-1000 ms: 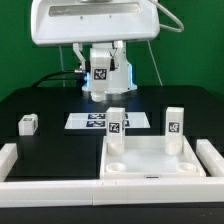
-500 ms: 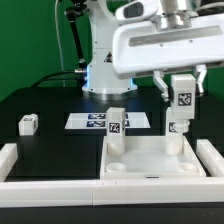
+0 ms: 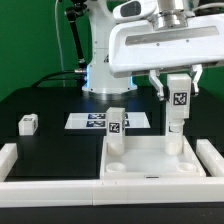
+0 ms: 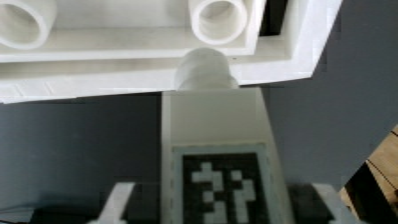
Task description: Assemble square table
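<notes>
Fingers [image 4: 118, 205] clamped on leg [image 3: 178, 108], whose tip, beyond them, hangs in the air above slab [image 3: 150, 160]; slight tilt or offset could jam it or twist it in the grip.

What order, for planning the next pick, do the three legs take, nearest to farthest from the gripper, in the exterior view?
1. Held leg, in the gripper, exterior view's right.
2. Standing leg, at the slab's back edge, mid-view.
3. Loose leg, on the table, exterior view's left.
</notes>
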`<action>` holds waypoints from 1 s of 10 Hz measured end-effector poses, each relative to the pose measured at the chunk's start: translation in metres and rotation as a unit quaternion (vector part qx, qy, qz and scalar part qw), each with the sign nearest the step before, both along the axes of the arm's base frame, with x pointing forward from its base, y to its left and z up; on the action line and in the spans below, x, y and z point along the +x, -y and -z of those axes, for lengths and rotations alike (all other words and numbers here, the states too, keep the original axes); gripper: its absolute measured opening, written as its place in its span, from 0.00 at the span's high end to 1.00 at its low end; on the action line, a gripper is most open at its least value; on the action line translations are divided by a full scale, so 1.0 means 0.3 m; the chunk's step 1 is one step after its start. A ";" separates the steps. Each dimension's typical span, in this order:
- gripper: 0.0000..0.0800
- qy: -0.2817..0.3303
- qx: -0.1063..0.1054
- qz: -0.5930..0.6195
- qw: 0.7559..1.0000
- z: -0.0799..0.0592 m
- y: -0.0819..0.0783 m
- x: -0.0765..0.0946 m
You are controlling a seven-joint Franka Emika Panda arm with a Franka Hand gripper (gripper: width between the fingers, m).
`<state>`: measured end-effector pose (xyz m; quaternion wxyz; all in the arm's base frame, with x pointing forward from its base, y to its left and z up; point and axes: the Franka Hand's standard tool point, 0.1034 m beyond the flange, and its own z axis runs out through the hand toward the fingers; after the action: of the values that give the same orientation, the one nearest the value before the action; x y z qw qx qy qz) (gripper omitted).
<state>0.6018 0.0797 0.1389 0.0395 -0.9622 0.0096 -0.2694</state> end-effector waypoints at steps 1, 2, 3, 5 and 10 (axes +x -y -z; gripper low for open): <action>0.64 0.004 -0.003 -0.002 1.000 0.043 -0.016 -0.004; 0.64 0.000 -0.004 -0.003 1.000 0.077 -0.019 0.006; 0.64 0.000 -0.005 -0.001 1.000 0.095 -0.012 0.028; 0.64 -0.004 -0.006 0.001 1.000 0.133 -0.010 0.047; 0.64 -0.012 -0.005 -0.007 1.000 0.186 -0.044 0.047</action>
<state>0.6160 0.0930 0.0829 0.0360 -0.9656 0.0022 -0.2576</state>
